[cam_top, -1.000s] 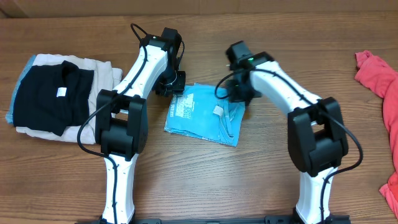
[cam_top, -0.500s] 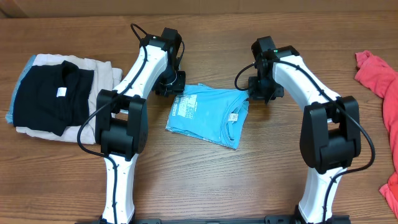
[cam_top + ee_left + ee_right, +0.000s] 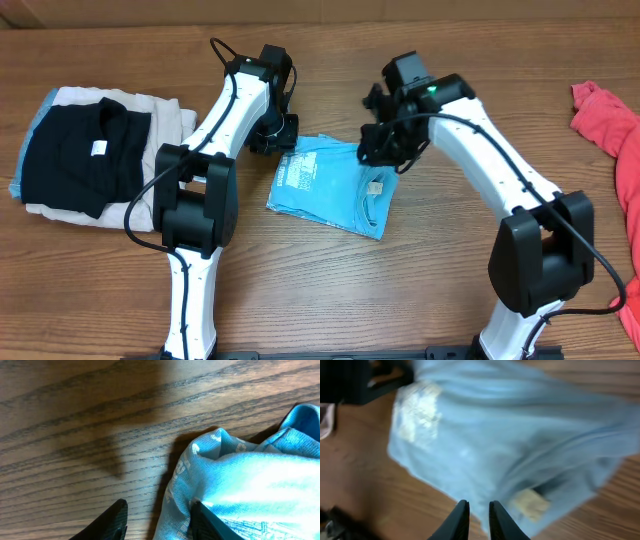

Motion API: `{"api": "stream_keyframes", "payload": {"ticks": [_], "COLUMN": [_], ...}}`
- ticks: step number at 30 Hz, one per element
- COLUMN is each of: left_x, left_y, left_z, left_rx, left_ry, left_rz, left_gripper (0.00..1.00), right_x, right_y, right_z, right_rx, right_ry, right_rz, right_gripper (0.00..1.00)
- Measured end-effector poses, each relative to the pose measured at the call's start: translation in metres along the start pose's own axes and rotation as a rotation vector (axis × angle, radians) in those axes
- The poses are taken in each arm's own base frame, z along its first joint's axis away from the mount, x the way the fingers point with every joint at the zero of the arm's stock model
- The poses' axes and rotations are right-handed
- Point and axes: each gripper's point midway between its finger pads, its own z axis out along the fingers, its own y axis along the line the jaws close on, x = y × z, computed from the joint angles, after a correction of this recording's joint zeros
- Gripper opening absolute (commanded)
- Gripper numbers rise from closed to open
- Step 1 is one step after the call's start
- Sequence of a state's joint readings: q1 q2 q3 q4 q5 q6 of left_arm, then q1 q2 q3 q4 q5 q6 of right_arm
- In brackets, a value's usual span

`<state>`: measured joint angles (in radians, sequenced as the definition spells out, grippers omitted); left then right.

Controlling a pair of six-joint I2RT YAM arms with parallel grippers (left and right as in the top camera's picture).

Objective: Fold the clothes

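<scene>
Straddling the upper-left edge of the light sky-blue cotton T-shirt (image 3: pixel 335 185) with spread jaws, the left gripper (image 3: pixel 159 512) is seemingly finishing the fold. The shirt is lying folded at mid-frame. The right gripper (image 3: pixel 478 512), jaws nearly pressed together on nothing, is hovering over its upper-right part, so the next move is probably calling for smoothing or stacking.

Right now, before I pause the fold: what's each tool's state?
Left tool: open, at edge of the blue T-shirt.
Right tool: nearly closed, empty, above it.
</scene>
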<state>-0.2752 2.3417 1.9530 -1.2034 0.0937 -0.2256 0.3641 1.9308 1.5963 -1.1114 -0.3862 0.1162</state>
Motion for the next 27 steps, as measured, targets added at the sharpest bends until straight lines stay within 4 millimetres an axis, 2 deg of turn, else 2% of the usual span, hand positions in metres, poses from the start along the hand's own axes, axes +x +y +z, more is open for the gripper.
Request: {"api": "stream_keyframes", "payload": {"ticks": [3,7,16,19,22,27], "left_x": [0.0,0.0,0.0,0.0,0.004,0.021], "left_y": [0.0,0.0,0.0,0.0,0.001,0.005], "left_z": [0.0,0.0,0.0,0.0,0.0,-0.001], "left_rx": [0.0,0.0,0.0,0.0,-0.004,-0.02], "left_ry": [0.0,0.0,0.001,0.001,0.016,0.085], "left_rz": [0.0,0.0,0.0,0.0,-0.001,-0.008], "left_gripper": [0.45,0.45,0.45,0.45,0.45,0.45], "right_x": [0.015,0.04,0.091,0.098,0.097,0.094], "right_y": [0.01,0.009,-0.031,-0.052,-0.066,-0.076], "right_z": [0.013,0.031,0.058,0.058,0.055,0.052], "right_rx": [-0.026,-0.028,0.096,0.21,0.295,0.359], "right_ry": [0.049,0.124,0.266,0.281,0.266,0.242], "right_rz": [-0.015,-0.012,0.049,0.081,0.108,0.126], "right_gripper": [0.18,0.18,0.18,0.18,0.18,0.17]}}
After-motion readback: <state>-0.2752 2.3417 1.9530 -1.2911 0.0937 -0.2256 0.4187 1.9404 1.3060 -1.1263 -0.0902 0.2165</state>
